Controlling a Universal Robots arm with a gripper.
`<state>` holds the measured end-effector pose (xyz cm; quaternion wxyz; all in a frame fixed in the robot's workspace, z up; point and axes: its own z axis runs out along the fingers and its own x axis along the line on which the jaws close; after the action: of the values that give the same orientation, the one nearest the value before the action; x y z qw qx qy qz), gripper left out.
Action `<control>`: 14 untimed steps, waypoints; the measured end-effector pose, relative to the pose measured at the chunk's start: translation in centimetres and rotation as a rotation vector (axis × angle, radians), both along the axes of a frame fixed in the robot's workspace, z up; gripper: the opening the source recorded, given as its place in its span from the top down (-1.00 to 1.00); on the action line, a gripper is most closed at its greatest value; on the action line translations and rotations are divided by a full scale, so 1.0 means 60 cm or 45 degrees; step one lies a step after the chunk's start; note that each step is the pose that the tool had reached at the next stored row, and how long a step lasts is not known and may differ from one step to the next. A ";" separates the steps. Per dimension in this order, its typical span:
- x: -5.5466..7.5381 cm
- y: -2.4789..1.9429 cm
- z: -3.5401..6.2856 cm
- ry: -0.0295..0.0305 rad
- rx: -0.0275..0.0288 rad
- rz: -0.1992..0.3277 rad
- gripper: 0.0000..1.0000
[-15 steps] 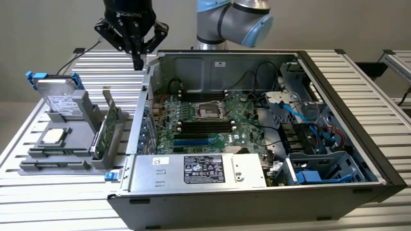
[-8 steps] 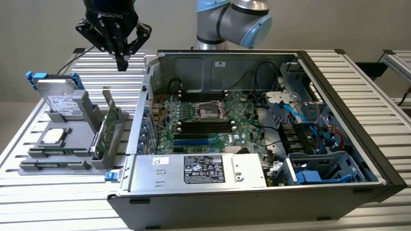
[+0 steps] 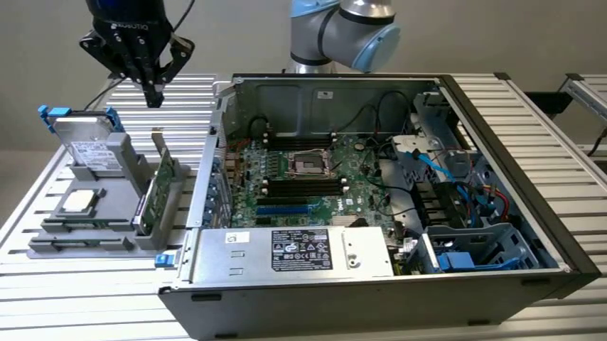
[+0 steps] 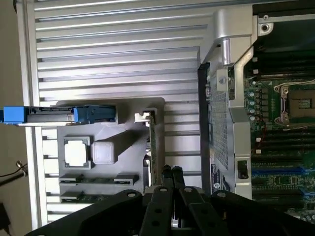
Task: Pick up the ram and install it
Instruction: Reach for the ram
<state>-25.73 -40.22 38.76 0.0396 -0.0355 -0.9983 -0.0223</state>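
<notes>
While hovering above the grey holder (image 3: pixel 124 213), the gripper (image 3: pixel 153 99): holding its jaws pressed together, gripping nothing.
Ram (image 3: pixel 84 244): lying flat, untouched, in the holder's slot farthest from the drive.
Green card (image 3: pixel 163 181): standing on edge along the holder's case-facing side.
Drive (image 3: pixel 90 145): standing upright at the holder's opposite end, wearing 2 blue clips (image 3: pixel 55 112).
Case (image 3: pixel 531 142): lying open beside the holder, showing its motherboard (image 3: pixel 303 177).

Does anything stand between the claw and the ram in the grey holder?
Nothing visible covers the long green ram stick lying in the grey holder. The shut claw hangs above the tall green card with a metal bracket, which stands upright beside the ram.
</notes>
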 end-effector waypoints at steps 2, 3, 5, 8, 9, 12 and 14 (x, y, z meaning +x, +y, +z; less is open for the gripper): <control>-0.015 -0.0006 -0.001 0.0001 0.0000 0.000 0.80; -0.023 -0.0009 -0.002 0.0001 -0.0001 0.000 0.80; -0.038 -0.0015 -0.003 0.0000 0.0000 0.000 0.80; -0.061 -0.0024 -0.005 -0.0001 0.0000 0.000 0.80; -0.068 -0.0027 -0.005 0.0000 0.0000 0.000 0.80; -0.091 -0.0038 -0.007 0.0001 0.0000 0.000 0.80; -0.106 -0.0048 -0.008 0.0000 0.0000 0.000 0.80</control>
<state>-32.10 -40.51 38.25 0.0396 -0.0354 -0.9983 -0.0223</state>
